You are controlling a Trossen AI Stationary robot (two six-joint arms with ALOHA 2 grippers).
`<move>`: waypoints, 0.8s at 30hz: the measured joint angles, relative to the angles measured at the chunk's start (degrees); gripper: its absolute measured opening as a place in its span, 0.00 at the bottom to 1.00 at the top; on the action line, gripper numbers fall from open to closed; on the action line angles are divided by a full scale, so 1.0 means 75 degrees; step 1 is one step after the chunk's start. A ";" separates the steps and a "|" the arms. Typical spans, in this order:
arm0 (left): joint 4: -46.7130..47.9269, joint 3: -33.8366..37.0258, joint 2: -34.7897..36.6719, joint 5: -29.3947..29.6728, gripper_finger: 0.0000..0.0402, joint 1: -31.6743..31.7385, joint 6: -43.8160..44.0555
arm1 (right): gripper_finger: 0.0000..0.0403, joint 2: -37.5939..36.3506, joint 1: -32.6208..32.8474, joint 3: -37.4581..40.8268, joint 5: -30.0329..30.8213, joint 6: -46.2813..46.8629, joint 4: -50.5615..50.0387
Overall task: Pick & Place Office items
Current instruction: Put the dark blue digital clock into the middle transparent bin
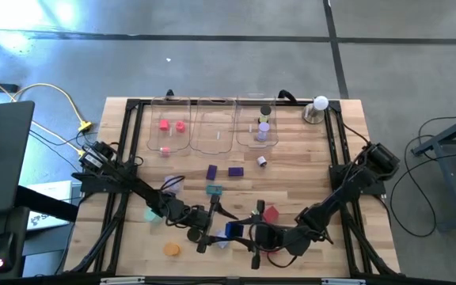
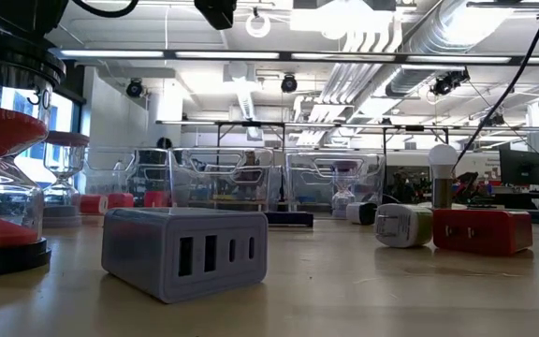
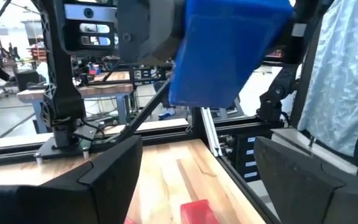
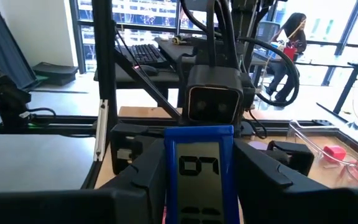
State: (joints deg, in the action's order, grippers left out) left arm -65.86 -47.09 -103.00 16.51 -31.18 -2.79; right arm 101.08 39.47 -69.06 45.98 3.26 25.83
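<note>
Right wrist view, blue item [image 4: 199, 171] clamped in right tool [image 4: 197, 186], left tool [image 4: 213, 102] facing.

Blue block [image 1: 234, 229] upright between both arms' jaws, above table.

Wood table [image 1: 307, 178], 3 clear trays [image 1: 214, 127] at far edge, white ball [image 1: 321, 103], scattered coloured pieces [image 1: 211, 172]

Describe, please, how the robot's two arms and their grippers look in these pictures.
Both arms are black, slim jointed links with dark cables along them. The left gripper and the right gripper each have two broad, flat, matte black fingers, angular in outline. No markings show on them.
</note>
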 joint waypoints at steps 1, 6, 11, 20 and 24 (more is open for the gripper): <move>0.0002 0.0000 0.0000 0.0000 0.77 -0.0002 0.0002 | 0.34 0.0000 -0.0028 0.0000 -0.0013 0.0015 -0.0004; -0.0052 0.0000 0.0000 -0.0020 0.87 -0.0006 0.0006 | 0.34 0.0000 -0.0117 0.0000 -0.0158 0.0021 -0.0077; -0.0279 -0.0001 0.0003 -0.0015 0.90 -0.0006 0.0563 | 0.34 0.0000 -0.0189 0.0000 -0.0175 0.0024 -0.0140; -0.0609 -0.0003 0.0006 -0.0014 0.90 0.0000 0.0243 | 0.34 0.0000 -0.0479 0.0000 -0.0450 0.0199 -0.0149; -0.0607 -0.0003 0.0006 -0.0009 0.90 0.0000 -0.0506 | 0.34 0.0000 -0.0616 0.0000 -0.0673 0.0222 -0.0137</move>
State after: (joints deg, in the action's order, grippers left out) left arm -70.41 -47.11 -102.96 16.45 -31.18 -6.58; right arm 101.08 34.85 -69.06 40.93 4.93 24.80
